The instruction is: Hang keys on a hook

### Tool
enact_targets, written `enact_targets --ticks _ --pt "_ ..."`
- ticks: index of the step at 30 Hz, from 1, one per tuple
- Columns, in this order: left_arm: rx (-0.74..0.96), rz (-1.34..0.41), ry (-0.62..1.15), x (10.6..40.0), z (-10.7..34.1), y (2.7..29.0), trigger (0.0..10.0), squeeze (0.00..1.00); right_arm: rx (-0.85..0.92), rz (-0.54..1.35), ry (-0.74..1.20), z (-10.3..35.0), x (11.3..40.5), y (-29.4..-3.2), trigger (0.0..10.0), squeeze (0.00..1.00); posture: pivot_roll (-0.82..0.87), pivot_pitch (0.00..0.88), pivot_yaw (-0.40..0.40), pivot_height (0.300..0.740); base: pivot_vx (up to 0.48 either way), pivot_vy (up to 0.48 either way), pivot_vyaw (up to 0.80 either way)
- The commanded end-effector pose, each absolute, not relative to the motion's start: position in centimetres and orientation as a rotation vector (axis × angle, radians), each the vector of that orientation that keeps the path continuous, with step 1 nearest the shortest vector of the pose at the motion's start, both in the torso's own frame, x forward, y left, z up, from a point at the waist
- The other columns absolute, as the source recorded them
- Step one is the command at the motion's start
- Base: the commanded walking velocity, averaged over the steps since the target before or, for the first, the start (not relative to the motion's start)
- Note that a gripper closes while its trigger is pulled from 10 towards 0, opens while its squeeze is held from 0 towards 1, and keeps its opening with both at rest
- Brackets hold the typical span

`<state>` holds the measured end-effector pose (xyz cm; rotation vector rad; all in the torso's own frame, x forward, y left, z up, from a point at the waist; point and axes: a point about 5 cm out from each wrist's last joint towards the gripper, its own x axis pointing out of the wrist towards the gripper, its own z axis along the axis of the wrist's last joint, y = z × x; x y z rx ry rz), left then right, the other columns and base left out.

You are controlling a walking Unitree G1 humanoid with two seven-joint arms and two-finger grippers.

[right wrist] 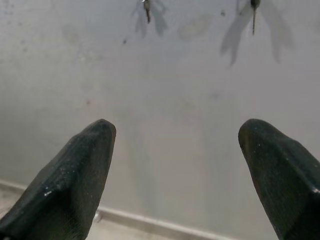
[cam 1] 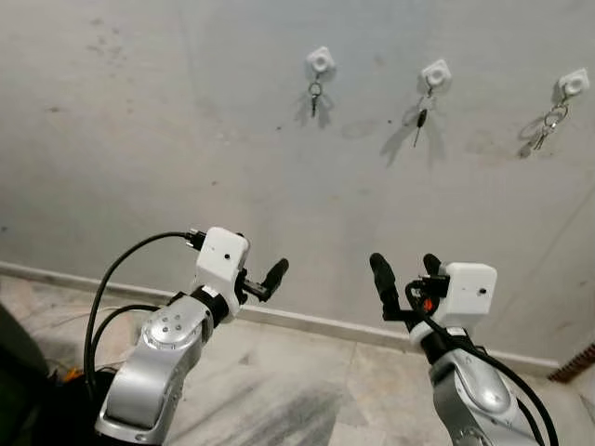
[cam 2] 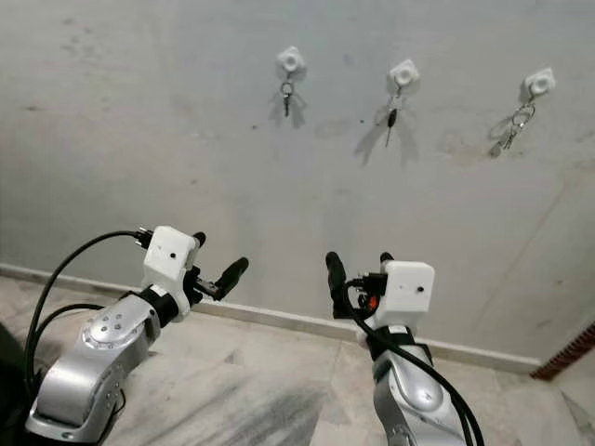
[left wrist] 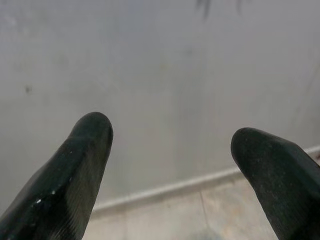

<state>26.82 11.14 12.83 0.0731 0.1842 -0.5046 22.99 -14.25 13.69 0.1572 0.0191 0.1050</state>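
Note:
Three white hooks sit high on the grey wall, each with keys hanging from it: the left hook (cam 1: 319, 60) with a small key (cam 1: 315, 96), the middle hook (cam 1: 435, 72) with a dark key (cam 1: 421, 119), and the right hook (cam 1: 574, 85) with a key bunch (cam 1: 542, 130). Both arms are raised in front of the wall, well below the hooks. My left gripper (cam 1: 265, 277) is open and holds nothing; its wrist view shows the spread fingertips (left wrist: 75, 170) against bare wall. My right gripper (cam 1: 406, 269) is open too, empty, below the middle hook; its fingertips (right wrist: 75, 180) frame bare wall below two hanging keys.
A pale skirting board (cam 1: 307, 321) runs along the foot of the wall above a grey marble floor (cam 1: 279, 381). A black cable (cam 1: 102, 297) loops off my left arm. A dark object (cam 1: 19, 372) sits at the lower left and a reddish-brown edge (cam 1: 576, 362) at the lower right.

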Motion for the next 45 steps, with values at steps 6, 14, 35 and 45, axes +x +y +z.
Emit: enact_targets --ticks 6,14,35,45 --pt "0.069 -0.529 0.17 27.0 12.9 10.4 10.0 0.0 0.127 0.077 0.006 14.0 23.4 -15.3 10.0 0.0 0.14 0.0 -0.01 0.74 -0.322 0.0 0.0" --pt "0.063 -0.517 0.162 27.1 12.9 10.4 10.0 0.0 0.113 0.092 -0.008 14.4 23.9 -15.3 10.0 0.0 0.14 0.0 -0.025 0.74 -0.322 0.0 0.0" --pt "0.062 -0.516 0.15 27.2 12.7 10.2 10.0 0.0 0.106 0.102 -0.011 14.5 24.2 -15.4 10.0 0.0 0.14 0.0 -0.034 0.74 -0.312 0.0 -0.03" --pt "0.065 -0.508 0.148 27.2 12.7 10.4 10.0 0.0 0.117 0.102 -0.002 14.4 24.0 -15.1 10.0 0.0 0.14 0.0 -0.037 0.74 -0.126 0.0 -0.58"
